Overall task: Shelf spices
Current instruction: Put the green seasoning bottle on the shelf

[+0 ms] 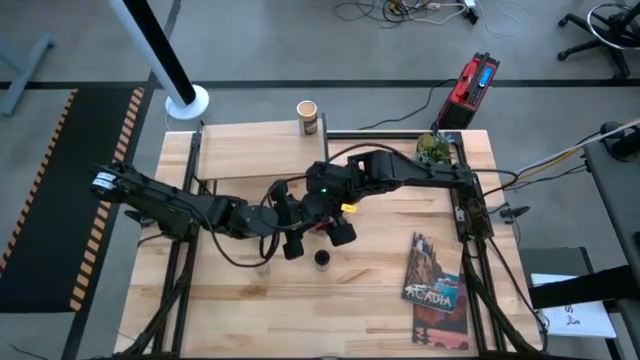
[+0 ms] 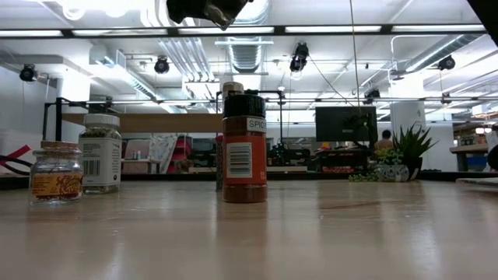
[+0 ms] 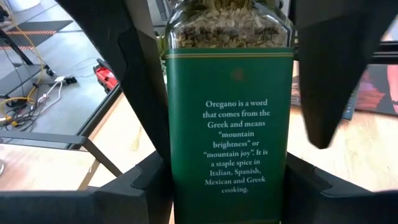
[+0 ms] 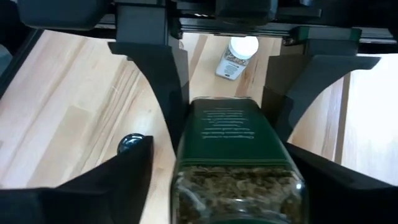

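The green-labelled oregano jar (image 3: pixel 229 124) hangs in the air between both grippers over the middle of the table. My left gripper (image 3: pixel 227 163) is shut on its labelled end. My right gripper (image 4: pixel 219 147) is open, with a finger on each side of the jar's clear, herb-filled end (image 4: pixel 239 183). Below on the tabletop stand a dark-capped brown jar (image 2: pixel 244 148) and a white-capped jar (image 2: pixel 101 152). A tan canister (image 1: pixel 307 117) stands on the shelf (image 1: pixel 250 152) at the far left. My left gripper pinches the green-labelled end of the jar (image 3: pixel 186 168) between its two fingers, one on each side. The fingers come level from the table's left and lie across the jar. The jar is upright, clear of the table, its clear end pointing toward my right gripper.
A small short jar (image 2: pixel 56 173) stands at the left in the low view. A green plant (image 1: pixel 432 148) sits at the table's far right. The Acadia book (image 1: pixel 435 285) lies at the near right. A cable box (image 1: pixel 470 85) is on the floor beyond the table.
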Available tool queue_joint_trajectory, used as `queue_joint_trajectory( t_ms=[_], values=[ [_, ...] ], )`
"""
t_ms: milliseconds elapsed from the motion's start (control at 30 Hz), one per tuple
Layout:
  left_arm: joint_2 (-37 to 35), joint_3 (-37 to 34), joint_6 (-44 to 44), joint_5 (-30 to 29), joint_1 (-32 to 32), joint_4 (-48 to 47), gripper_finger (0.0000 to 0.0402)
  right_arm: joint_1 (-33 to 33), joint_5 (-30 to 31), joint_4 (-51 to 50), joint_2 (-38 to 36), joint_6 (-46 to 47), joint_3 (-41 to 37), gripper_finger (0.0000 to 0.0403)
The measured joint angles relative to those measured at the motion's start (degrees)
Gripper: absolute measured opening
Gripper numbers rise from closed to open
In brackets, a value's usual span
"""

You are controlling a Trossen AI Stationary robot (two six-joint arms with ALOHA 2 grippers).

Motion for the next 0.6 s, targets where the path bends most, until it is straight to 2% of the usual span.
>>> queue_joint_trajectory(
  t_ms=[167,600],
  values=[
    [0.0,0.0,-0.02,-0.32,0.0,-0.11,0.0189,0.02,-0.02,-0.01,0.0,0.64,0.0,0.0314],
    [-0.2,0.07,2.5,-1.98,0.07,4.04,0.0188,-0.16,1.24,0.09,-2.96,0.18,0.24,0.0305]
  ],
)
